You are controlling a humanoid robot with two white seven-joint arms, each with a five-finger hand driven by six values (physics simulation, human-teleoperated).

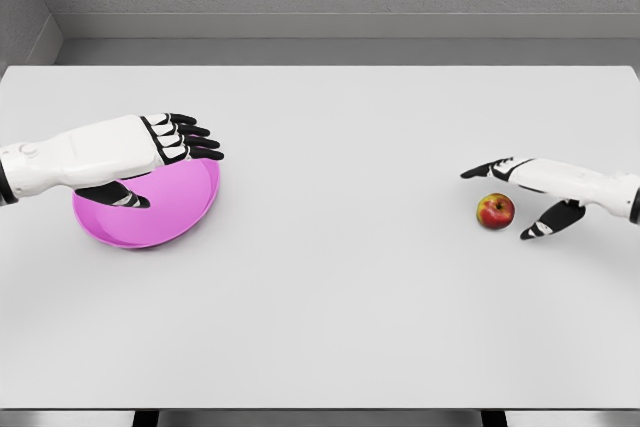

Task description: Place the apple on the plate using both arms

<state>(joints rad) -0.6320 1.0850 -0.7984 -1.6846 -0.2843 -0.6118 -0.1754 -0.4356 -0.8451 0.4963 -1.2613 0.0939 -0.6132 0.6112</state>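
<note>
Apple [495, 211] sits on the white table [340, 277] at my right side, red with a yellowish patch, resting on the bare surface and well apart from the plate. My right hand [528, 195] reaches in from the right edge and brackets the fruit: its dark fingers [487, 169] stretch out above and slightly behind the apple, while the thumb [545, 224] points down toward the table just beside the apple's right flank. From my view the fingers and thumb are spread wide and hold nothing; I cannot tell whether any fingertip touches the skin, though a thin gap seems to show at the thumb side.

Across the table, the pink plate [185, 217] lies flat near the left edge. My left hand [160, 152] comes in from the left and hangs over the plate's rear half, palm down, fingers extended and loosely together, thumb tucked beneath over the plate's surface. It grips nothing.
</note>
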